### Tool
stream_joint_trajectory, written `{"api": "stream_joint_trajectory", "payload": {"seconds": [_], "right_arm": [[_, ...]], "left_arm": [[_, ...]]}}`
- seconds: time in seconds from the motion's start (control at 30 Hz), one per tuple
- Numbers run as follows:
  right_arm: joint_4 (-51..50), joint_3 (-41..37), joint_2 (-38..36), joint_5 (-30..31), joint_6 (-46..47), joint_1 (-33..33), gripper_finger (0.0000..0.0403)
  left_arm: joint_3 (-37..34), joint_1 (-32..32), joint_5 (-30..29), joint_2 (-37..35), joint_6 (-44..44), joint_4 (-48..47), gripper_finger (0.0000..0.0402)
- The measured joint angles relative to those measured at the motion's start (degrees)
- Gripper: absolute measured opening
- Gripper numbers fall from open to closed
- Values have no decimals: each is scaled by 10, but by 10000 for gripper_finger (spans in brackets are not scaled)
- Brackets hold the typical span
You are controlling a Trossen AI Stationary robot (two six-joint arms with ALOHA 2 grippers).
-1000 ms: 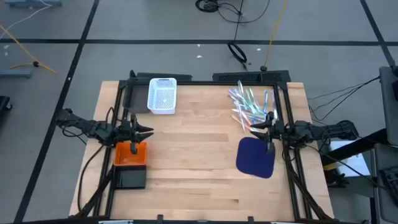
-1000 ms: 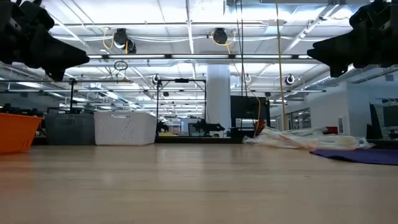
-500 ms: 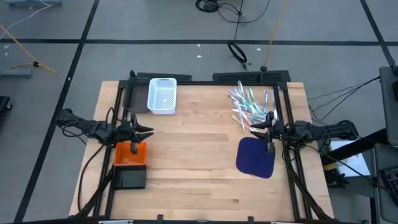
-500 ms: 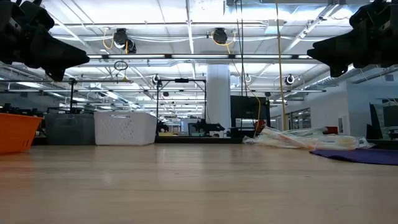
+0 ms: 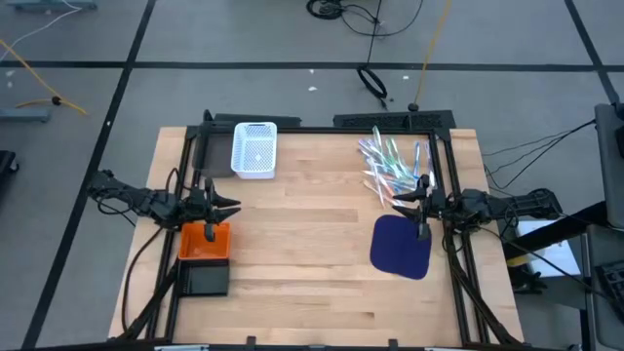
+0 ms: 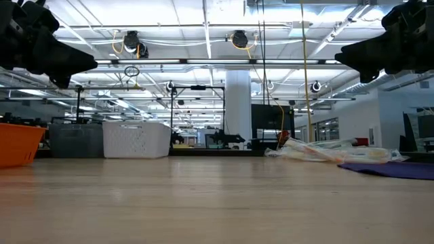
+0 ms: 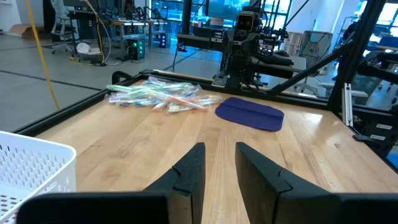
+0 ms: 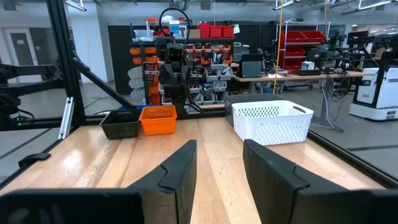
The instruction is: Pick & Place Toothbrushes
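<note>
The toothbrushes [image 5: 392, 164] lie in a loose pile of translucent white, green, pink and blue sticks on the wooden table at the far right; the left wrist view shows the toothbrushes [image 7: 158, 96] too. The white basket [image 5: 254, 149] stands at the far left. My left gripper [image 5: 234, 207] hangs level above the table's left edge, open, with nothing between its fingers [image 7: 189, 171]. My right gripper [image 5: 397, 204] hangs level at the right edge, just near of the pile, open and holding nothing.
A dark blue cloth pad [image 5: 402, 246] lies flat near my right gripper. An orange bin [image 5: 204, 242] and a black bin [image 5: 205, 280] stand at the left, under and near my left gripper. Bare wood [image 5: 302, 253] stretches across the middle of the table.
</note>
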Motion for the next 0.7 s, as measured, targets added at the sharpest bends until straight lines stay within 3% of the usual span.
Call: {"api": "stream_joint_trajectory", "payload": {"seconds": [0.5,0.7], "right_arm": [[0,0,0,0,0,0,126],[51,0,0,0,-1,0,126]], "left_arm": [[0,0,0,0,20,-1,88],[0,0,-3,0,36,30,88]]}}
